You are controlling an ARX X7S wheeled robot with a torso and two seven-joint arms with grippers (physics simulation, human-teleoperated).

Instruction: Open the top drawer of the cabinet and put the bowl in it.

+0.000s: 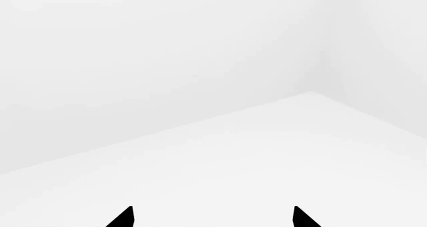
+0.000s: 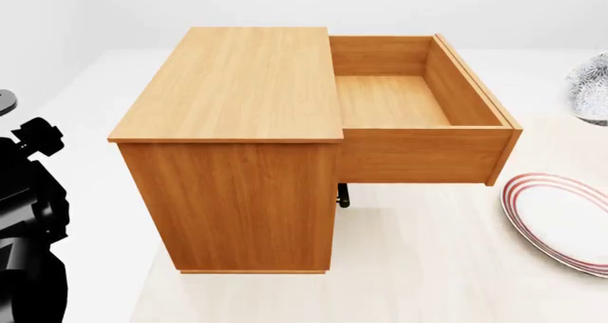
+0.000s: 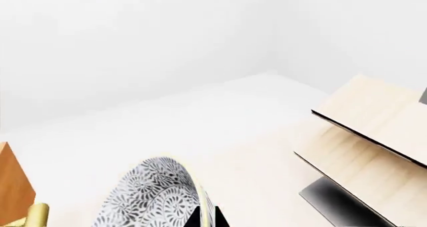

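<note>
Already the top drawer [image 2: 418, 117] is standing pulled far out of the cabinet [image 2: 238, 159], its inside bare wood, while its front face and handle are pointing away from the head camera and hiding from it. Only a sliver of the bowl [image 2: 591, 88] is showing at the right edge of the head view, well apart from the drawer and mostly cut off; in the right wrist view the bowl [image 3: 157, 197] is filling the lower part of the picture on its side, patterned inside facing the camera. One dark fingertip of the right gripper [image 3: 205, 218] is pressing against the bowl's rim, so the gripper appears to be pinching that rim, with its second finger showing on the other side. A red-ringed plate [image 2: 560, 220] is lying on the floor below the bowl in the head view, partly cropped. Beyond the bowl, a pale two-board rack [image 3: 373, 132] is leaning at the edge of the right wrist view. The left gripper [image 1: 212, 221] is showing only two black tips, spread wide over blank white floor, holding nothing; the left arm [image 2: 28, 216] is sitting as a dark, cut-off mass.
</note>
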